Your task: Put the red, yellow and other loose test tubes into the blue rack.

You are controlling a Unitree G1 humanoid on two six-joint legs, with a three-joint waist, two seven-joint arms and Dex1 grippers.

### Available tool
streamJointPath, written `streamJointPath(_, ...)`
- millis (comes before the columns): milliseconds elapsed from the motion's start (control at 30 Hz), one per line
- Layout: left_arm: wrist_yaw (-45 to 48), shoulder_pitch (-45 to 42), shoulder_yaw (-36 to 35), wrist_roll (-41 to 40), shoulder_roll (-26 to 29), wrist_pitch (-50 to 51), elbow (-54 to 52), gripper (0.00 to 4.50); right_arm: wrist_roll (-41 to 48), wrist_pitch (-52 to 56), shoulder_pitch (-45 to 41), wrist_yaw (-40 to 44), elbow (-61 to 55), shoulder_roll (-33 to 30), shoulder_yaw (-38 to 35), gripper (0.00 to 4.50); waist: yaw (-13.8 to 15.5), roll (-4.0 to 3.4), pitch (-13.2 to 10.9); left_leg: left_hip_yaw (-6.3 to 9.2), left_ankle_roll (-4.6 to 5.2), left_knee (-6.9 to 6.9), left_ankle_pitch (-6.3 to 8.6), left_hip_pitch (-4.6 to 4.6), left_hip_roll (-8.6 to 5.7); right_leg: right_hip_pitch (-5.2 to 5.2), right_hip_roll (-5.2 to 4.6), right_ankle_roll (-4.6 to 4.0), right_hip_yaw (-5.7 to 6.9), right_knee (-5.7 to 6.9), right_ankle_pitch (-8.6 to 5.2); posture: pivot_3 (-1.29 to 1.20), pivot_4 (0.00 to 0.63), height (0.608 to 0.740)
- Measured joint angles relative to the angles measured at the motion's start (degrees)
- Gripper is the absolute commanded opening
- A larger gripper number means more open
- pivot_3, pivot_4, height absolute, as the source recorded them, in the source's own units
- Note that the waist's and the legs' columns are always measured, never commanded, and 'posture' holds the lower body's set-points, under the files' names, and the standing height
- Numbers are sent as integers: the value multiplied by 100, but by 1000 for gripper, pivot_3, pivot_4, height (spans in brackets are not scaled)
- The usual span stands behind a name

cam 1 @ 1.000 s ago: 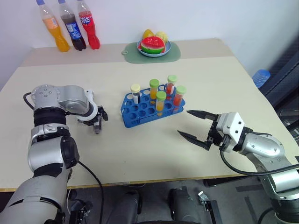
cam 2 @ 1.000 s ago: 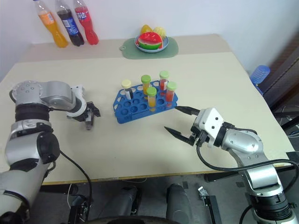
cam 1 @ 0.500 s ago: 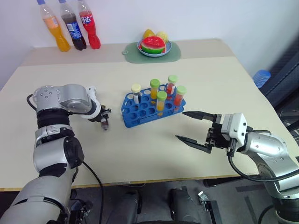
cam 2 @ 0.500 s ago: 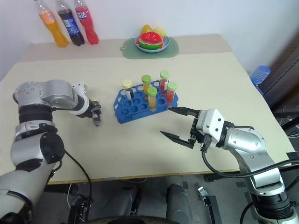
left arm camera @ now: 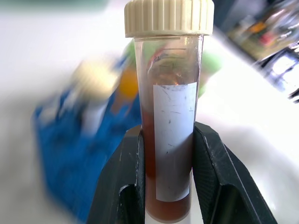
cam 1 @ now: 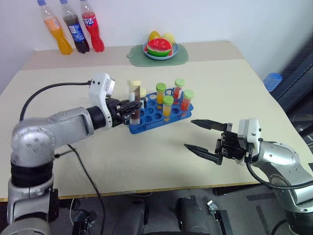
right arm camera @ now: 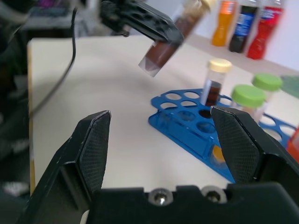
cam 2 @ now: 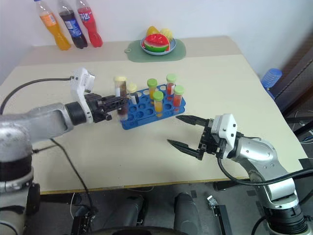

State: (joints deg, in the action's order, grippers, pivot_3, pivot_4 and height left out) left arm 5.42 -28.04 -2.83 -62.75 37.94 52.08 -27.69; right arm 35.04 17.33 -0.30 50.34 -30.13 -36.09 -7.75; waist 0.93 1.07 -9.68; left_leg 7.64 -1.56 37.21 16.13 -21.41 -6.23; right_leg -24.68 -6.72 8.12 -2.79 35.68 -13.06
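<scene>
Holding the dark brown test tube (left arm camera: 170, 121) pinched between its two black fingers (left arm camera: 128, 186), the left gripper (cam 1: 133, 108) hangs above the table (cam 1: 146, 161) at the left end of the blue rack (cam 1: 151, 117), with the tube clear of the tabletop. The tube stands roughly upright, its pale ribbed cap (left arm camera: 169, 17) uppermost and a white label on its side; the brown liquid fills its lower part. In the right wrist view the tube appears tilted, its rounded bottom above the table beside the rack's near corner rather than in any hole. The rack sits near the middle of the table and already carries five capped tubes: a pale-capped one with dark liquid (right arm camera: 216, 80) toward its left end, and four green-capped ones to its right, of which two hold yellow-orange liquid (cam 1: 161, 98) and two hold red liquid (cam 1: 186, 100). Many of the round holes in its top plate stand empty. The right gripper (cam 1: 205, 137) hovers over the table in front of and to the right of the rack, its fingers (right arm camera: 93, 149) spread wide and pinching nothing, pointed toward the rack. At the far edge of the table stand three soda bottles (cam 1: 73, 29), and further right a green mat (cam 1: 159, 56) bears a plate of fruit (cam 1: 160, 46).
</scene>
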Motion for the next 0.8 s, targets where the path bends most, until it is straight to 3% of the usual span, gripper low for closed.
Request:
streamJointPath(100, 559, 469, 806, 2236, -289, -2046, 196, 784, 387, 205, 448, -95, -4, 109, -202, 3785, 1, -3, 2, -1, 15, -4, 8, -1, 5, 16, 0, -13, 4, -48, 8, 0, 150, 740)
streamJointPath(233, 954, 765, 1345, 3978, -858, -3994, 842, 784, 451, 215, 869, -184, -93, 142, -263, 3785, 0, -4, 3, -7, 35, 1, 19, -2, 3, 21, -4, -8, 3, -57, 13, 0, 150, 740)
streamJointPath(433, 1449, 855, 1515, 4705, -1774, -5279, 1771, 784, 460, 196, 1073, -368, -279, 138, -457, 3785, -3, -3, 2, -4, 64, 5, 36, -1, 4, 22, -2, 8, 7, -55, 21, 0, 150, 740)
streamJointPath(800, 1819, 1165, 1494, 5279, -2184, -5790, 2662, 784, 466, 213, 1216, -447, -397, 108, -822, 3785, -7, -4, 2, -3, 66, 9, 36, 1, 4, 24, 1, 12, 8, -52, 23, 0, 150, 740)
